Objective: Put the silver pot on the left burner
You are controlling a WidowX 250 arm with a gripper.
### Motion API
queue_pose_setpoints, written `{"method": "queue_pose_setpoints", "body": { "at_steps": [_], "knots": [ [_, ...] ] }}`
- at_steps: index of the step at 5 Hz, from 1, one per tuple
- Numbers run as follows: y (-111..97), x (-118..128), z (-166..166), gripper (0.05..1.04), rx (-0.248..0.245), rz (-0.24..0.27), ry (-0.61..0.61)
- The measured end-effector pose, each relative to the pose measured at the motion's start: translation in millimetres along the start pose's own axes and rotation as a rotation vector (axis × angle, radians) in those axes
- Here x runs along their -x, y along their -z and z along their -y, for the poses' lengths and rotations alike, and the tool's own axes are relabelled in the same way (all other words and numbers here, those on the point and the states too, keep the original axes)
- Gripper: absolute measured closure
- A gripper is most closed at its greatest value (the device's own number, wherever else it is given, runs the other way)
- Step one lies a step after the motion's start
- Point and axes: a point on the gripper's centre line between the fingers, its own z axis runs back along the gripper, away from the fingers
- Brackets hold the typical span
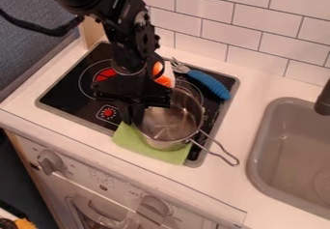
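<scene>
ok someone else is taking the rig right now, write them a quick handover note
Tool: at the silver pot's near-left rim; whether it has a grip, I can't tell.
Silver pot: right side of the stove, by the green cloth, handle toward the sink side.
Done: tool at the pot; pot not yet on the left burner.
To do: secure grip, move pot there, release.

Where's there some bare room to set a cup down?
The white counter is bare in front of the sink and stove; between them, the silver pot pokes its handle in. The stove's left corner is open. Its right half is crowded: gripper, pot, green cloth, blue-handled utensil.
</scene>
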Motion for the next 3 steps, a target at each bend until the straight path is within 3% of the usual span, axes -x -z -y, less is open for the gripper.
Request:
{"method": "queue_pose_setpoints", "body": {
  "at_steps": [1, 2, 3],
  "knots": [
    [-17.0, -3.2, -0.3, 1.002, 0.056, 0.024, 0.032],
    [-25.8, -6.6, -5.5, 1.006, 0.074, 0.015, 0.022],
    [-38.6, -27.7, -14.6, 1.006, 0.098, 0.036, -0.027]
  ]
}}
